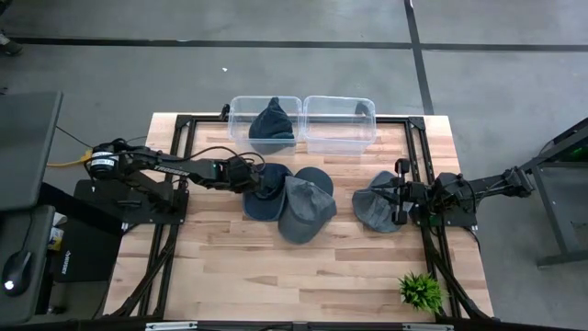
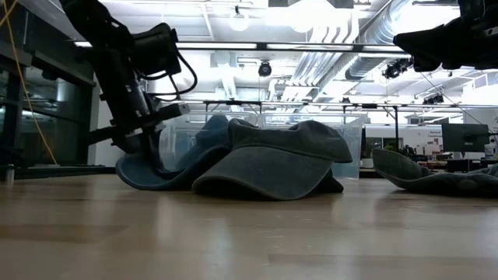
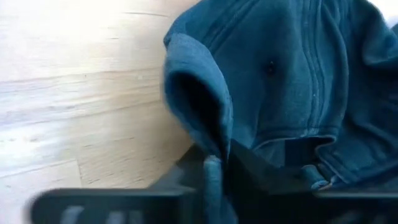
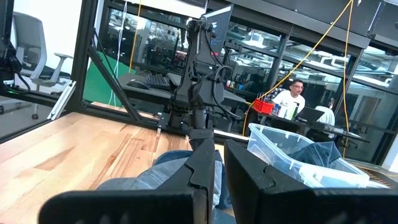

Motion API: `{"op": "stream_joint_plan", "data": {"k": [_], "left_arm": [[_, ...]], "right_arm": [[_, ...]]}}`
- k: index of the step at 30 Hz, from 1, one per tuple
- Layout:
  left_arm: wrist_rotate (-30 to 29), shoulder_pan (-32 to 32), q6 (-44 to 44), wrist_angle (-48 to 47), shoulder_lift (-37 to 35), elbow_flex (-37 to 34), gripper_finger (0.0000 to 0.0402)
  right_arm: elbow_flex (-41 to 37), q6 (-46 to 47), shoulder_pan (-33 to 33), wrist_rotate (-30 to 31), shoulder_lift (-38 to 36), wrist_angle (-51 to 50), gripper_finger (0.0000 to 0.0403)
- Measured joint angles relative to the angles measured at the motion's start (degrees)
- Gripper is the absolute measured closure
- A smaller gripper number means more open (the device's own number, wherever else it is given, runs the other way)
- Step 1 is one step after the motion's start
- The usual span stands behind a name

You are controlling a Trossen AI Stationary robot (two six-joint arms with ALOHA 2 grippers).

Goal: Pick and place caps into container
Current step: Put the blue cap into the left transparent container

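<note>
Navy cotton, a soft baseball cap [image 1: 265, 191] lies at centre-left of the high view, overlapped by a slate grey cap [image 1: 305, 210] and a second navy cap [image 1: 318, 178] behind it; another grey cap [image 1: 375, 208] sits at centre-right; one navy cap [image 1: 272, 122] already rests in the clear plastic container [image 1: 241, 103] at upper centre; the left gripper [image 3: 214, 165] is pinched on a fold of the first cap's crown; the right gripper [image 4: 219, 180] hovers above the centre-right cap, fingers closed on nothing; the thin fold could slip out in lifting, or the overlapping grey cap drag along.
</note>
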Motion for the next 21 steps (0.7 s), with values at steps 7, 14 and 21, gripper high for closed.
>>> {"op": "stream_joint_plan", "data": {"k": [7, 14, 21], "left_arm": [[-0.6, -2.0, 2.6, -1.1, 0.0, 0.1, 0.0388], [-2.4, -5.1, 4.9, -8.5, -0.9, 3.6, 0.0390], [-7.0, -9.3, 7.6, -26.1, -2.9, 14.4, 0.0390]], "right_arm": [[0.0, 0.0, 0.0, 0.0, 0.0, 0.0, 0.0370], [0.0, 0.0, 0.0, 0.0, 0.0, 0.0, 0.0371], [0.0, 0.0, 0.0, 0.0, 0.0, 0.0, 0.0370]]}}
